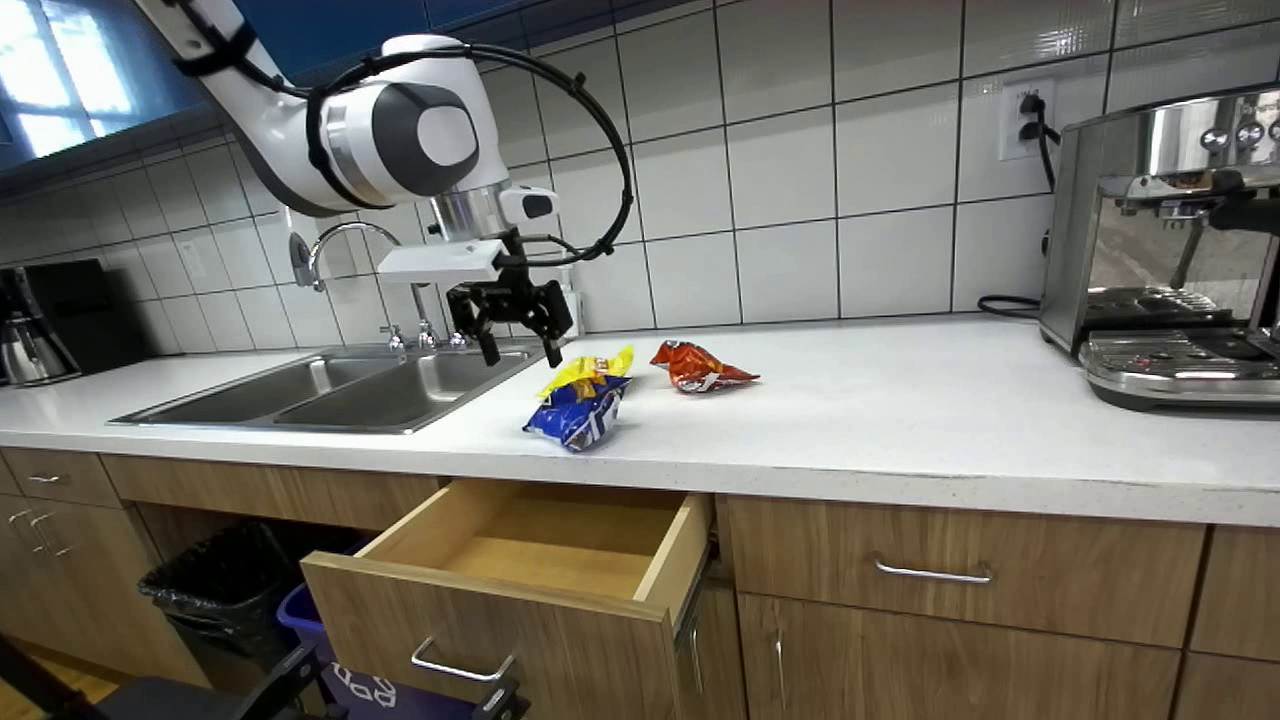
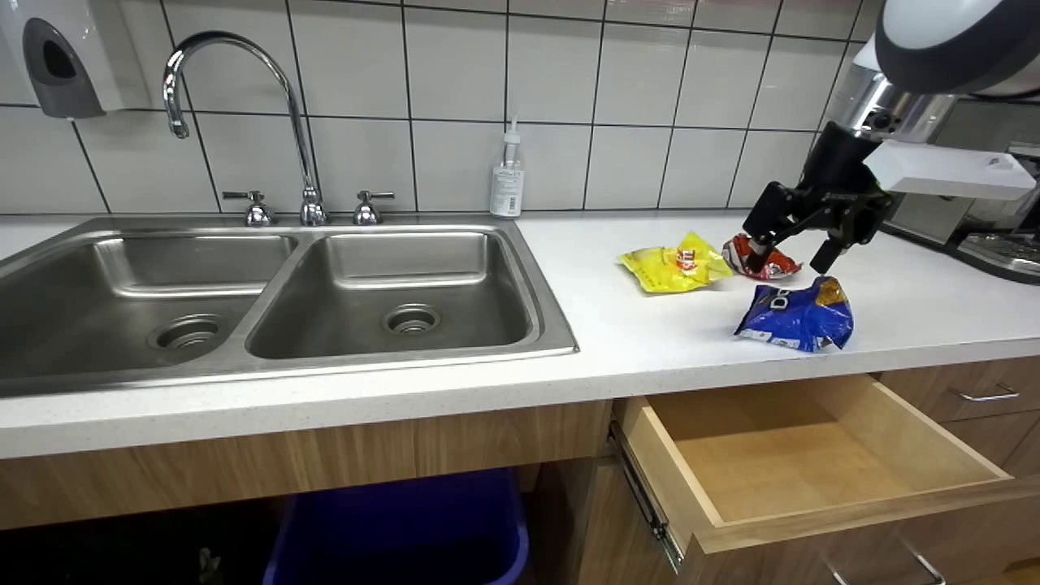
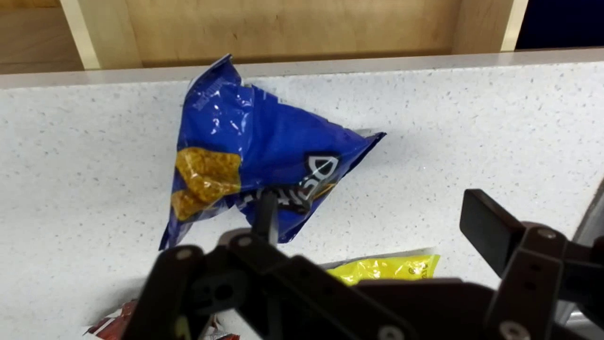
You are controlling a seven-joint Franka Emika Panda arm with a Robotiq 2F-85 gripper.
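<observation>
My black gripper [image 1: 522, 358] hangs above the white counter, open, its fingers wide apart and nothing between them. Nearest to it is a crumpled blue chip bag [image 3: 283, 137], close to the counter's front edge. In the wrist view the left fingertip [image 3: 266, 215] overlaps that bag's lower edge, though a height gap seems to separate them. A yellow bag [image 2: 676, 266] lies farther back on the sink side, partly hidden by the gripper in the wrist view. Behind, a red bag [image 1: 695, 366] rests on the counter; only scraps of it show in the wrist view.
Directly below the counter edge, a wooden drawer [image 2: 812, 455] is pulled out, with nothing seen inside. A double steel sink [image 2: 528, 349] with a tall faucet [image 2: 301, 122] and a pump bottle [image 2: 508, 183] is to one side. An espresso machine [image 1: 1080, 230] stands opposite. Bins [image 2: 398, 528] sit underneath.
</observation>
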